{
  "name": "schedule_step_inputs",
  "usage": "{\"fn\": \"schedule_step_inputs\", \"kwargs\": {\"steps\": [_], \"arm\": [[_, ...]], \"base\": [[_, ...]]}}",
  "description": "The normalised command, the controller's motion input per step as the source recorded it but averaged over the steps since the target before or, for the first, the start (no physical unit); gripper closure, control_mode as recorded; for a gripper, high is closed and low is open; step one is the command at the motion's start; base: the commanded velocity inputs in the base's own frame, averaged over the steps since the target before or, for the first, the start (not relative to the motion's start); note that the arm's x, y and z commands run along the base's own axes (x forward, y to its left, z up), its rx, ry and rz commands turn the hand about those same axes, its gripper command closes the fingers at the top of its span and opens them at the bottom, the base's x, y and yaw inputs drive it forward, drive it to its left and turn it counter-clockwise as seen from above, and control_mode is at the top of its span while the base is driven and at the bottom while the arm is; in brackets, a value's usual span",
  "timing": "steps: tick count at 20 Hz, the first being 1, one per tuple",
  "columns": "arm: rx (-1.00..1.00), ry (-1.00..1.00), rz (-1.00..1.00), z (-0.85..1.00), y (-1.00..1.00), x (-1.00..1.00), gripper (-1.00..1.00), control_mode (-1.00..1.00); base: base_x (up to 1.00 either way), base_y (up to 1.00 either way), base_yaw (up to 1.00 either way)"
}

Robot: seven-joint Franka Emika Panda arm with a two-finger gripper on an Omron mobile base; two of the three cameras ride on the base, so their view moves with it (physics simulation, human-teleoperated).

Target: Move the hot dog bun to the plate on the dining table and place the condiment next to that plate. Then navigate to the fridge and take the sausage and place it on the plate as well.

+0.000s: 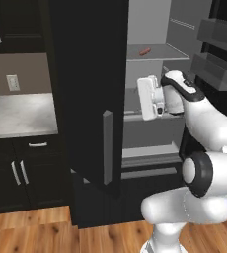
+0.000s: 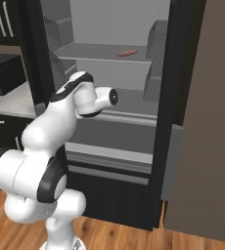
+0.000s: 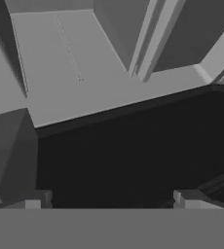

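Here I see the fridge (image 1: 91, 99) standing open, the sausage (image 1: 144, 51) lying on its upper shelf (image 1: 157, 53) near the frame's top centre; my gripper (image 3: 109, 199) is spread wide, grasping nothing.

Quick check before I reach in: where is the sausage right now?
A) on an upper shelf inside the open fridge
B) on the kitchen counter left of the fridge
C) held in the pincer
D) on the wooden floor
A: the sausage lies on an upper shelf inside the open fridge, above the arm's hand, while the open pincer holds nothing.
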Motion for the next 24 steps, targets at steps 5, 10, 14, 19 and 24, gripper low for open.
{"fn": "schedule_step_inputs", "kwargs": {"steps": [5, 10, 14, 19, 24], "arm": [[0.00, 0.00, 0.06, -0.20, 0.65, 0.09, -1.00, -1.00], [-0.01, 0.00, 0.06, -0.20, 0.82, -0.01, -1.00, -1.00], [-0.03, -0.01, 0.06, -0.19, 0.91, -0.07, -1.00, -1.00], [-0.04, -0.02, 0.06, -0.19, 0.94, -0.13, -1.00, -1.00], [-0.07, -0.04, 0.07, -0.19, 0.98, -0.22, -1.00, -1.00]], "base": [[0.00, 0.00, 0.00], [0.00, 0.00, 0.00], [0.00, 0.00, 0.00], [0.00, 0.00, 0.00], [0.00, 0.00, 0.00]]}}
